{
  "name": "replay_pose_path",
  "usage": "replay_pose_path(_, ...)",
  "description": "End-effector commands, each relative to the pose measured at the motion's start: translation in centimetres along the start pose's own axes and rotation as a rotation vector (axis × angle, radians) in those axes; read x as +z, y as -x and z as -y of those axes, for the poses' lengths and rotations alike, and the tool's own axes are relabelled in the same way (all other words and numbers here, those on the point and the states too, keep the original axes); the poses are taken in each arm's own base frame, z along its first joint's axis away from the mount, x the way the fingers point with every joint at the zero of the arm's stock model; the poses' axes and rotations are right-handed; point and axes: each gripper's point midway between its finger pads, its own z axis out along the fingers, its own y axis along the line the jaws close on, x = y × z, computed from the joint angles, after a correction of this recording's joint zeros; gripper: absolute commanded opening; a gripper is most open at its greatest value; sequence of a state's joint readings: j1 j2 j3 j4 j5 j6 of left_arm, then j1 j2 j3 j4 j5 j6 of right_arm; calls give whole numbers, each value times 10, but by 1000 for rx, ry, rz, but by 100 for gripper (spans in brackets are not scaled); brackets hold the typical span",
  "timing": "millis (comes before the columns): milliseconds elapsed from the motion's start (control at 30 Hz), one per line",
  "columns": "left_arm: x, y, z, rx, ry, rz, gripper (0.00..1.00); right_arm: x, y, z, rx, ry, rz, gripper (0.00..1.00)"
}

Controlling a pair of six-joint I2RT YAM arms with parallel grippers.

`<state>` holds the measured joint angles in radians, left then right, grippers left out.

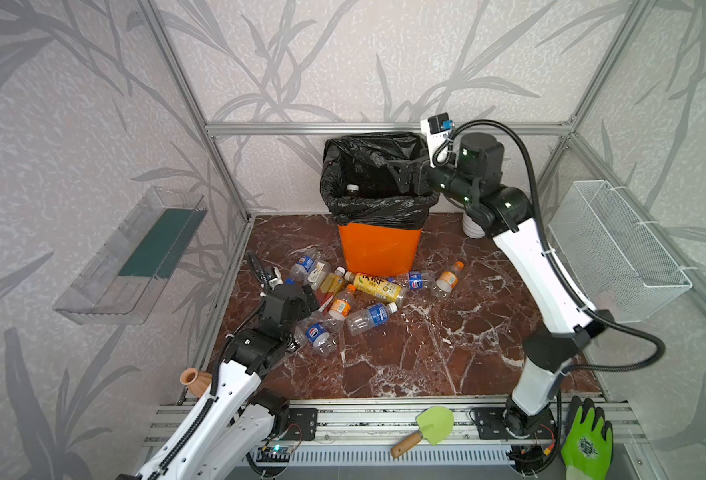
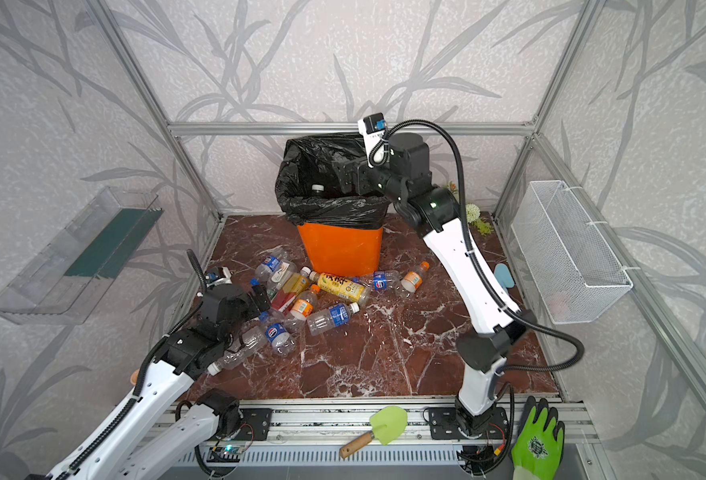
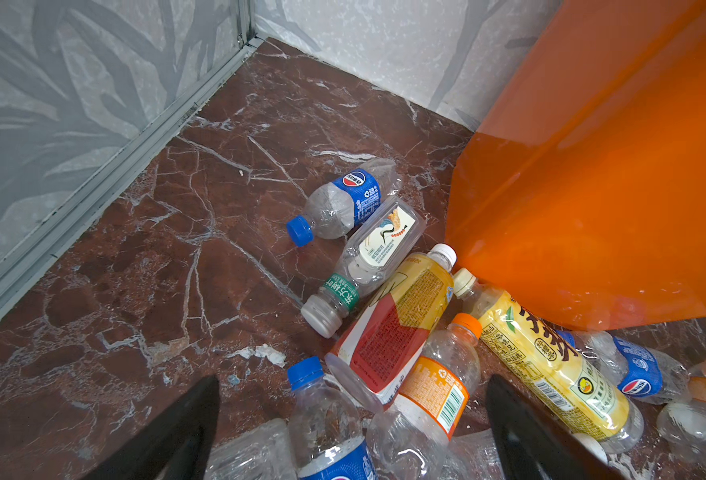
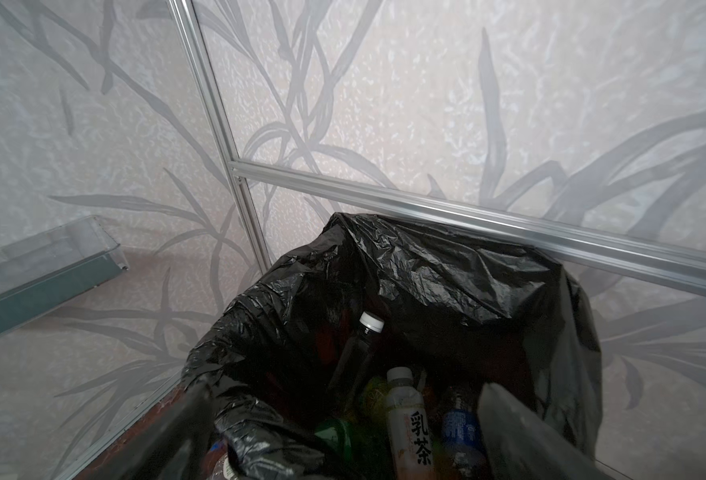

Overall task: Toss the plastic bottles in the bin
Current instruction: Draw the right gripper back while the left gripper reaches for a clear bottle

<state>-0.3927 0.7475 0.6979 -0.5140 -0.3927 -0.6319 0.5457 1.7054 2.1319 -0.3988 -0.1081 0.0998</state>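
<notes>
Left wrist view: left gripper [image 3: 353,382], jaws spread & empty, hovers over clear plastic bottles [image 3: 388,332] heaped by tall orange plastic bin [image 3: 592,187]; closing may squirt them away, & right gripper [image 4: 347,390], also spread, could snag black bag liner [image 4: 447,270].

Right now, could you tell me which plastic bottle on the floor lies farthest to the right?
The clear orange-capped, orange-labelled bottle at the heap's right end; its look-alike lies mid-heap.
</notes>
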Motion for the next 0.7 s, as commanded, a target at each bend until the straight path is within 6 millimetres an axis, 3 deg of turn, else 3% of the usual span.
replay_pose_path(0,-6,5,-13,-17,65,19,99,-38,35,0,3,-11,246,99)
replay_pose_path(33,-8,4,-20,-31,94,21,99,-52,37,0,4,-13,303,99)
replay_pose_path(167,-15,-6,-48,-128,203,26,99,-80,-15,18,51,-65,328,99)
replay_pose_path(400,-30,-57,-88,-407,339,-85,99,-129,-161,90,252,-342,115,99)
replay_pose_path(533,-30,-85,-89,-581,309,-148,99,-166,-231,119,362,-469,20,99)
replay_pose_path(667,-31,-104,-91,-758,318,-183,99,-193,-265,131,423,-546,-6,99)
